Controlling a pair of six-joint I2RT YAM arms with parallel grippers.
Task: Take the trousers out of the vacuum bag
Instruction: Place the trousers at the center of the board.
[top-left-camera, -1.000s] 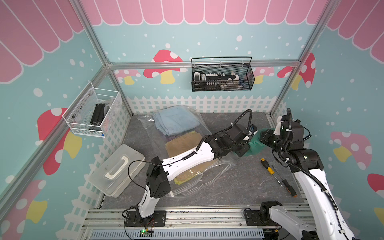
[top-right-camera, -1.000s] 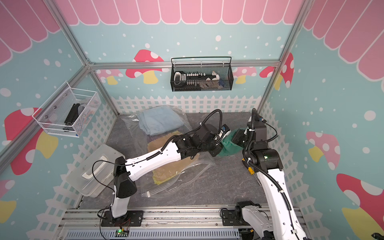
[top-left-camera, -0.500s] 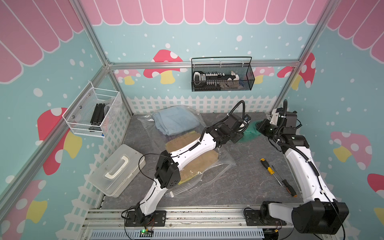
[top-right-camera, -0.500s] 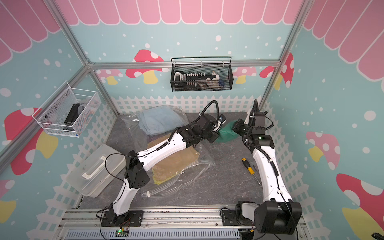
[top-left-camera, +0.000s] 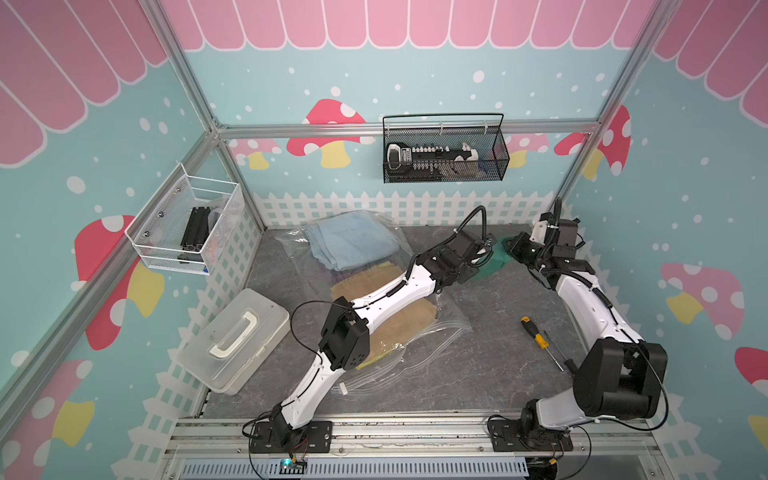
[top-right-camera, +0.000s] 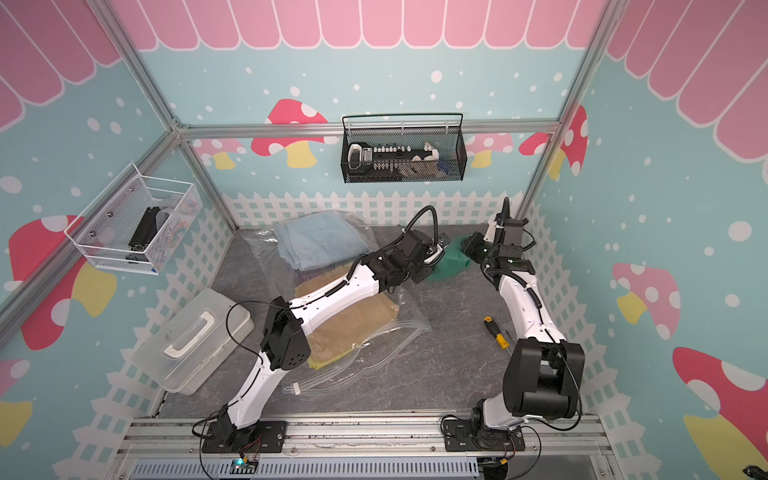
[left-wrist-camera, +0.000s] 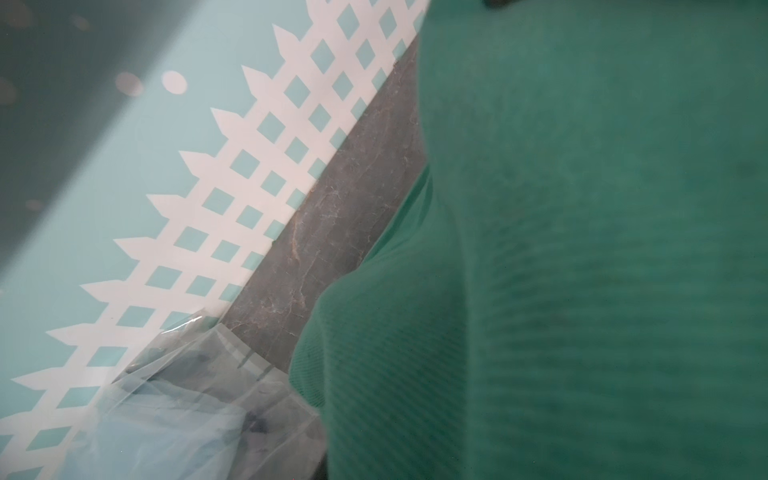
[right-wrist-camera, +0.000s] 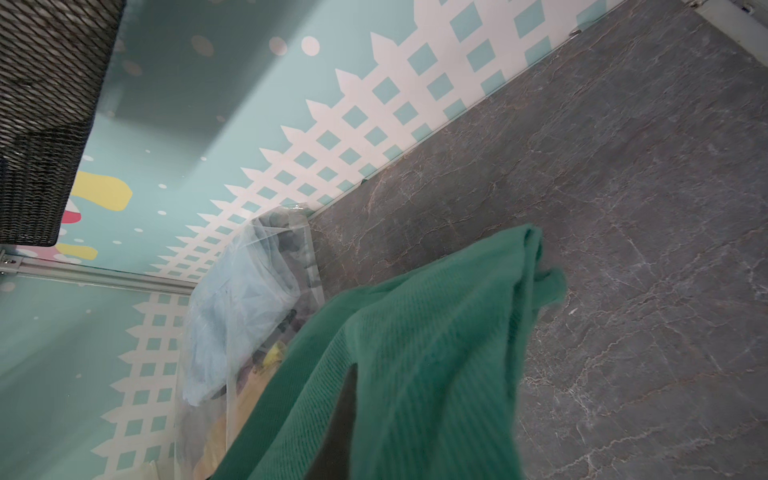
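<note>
Where both arms meet, left fingers (top-left-camera: 485, 248) and right fingers (top-left-camera: 516, 249) clamping dark green trousers (top-left-camera: 495, 266), outside the vacuum bag (top-left-camera: 446, 328).

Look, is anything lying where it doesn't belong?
Yes: a yellow-and-black screwdriver lies loose on the grey table beside the right arm, odd among clothes. The crumpled dark green trousers are outside the clear plastic bag.

No text, label, brand or number is showing legibly in any view. White marks on the black device (top-left-camera: 432, 154) inside the black wire-mesh wall basket (top-left-camera: 496, 166) are appearing too small to read.
</note>
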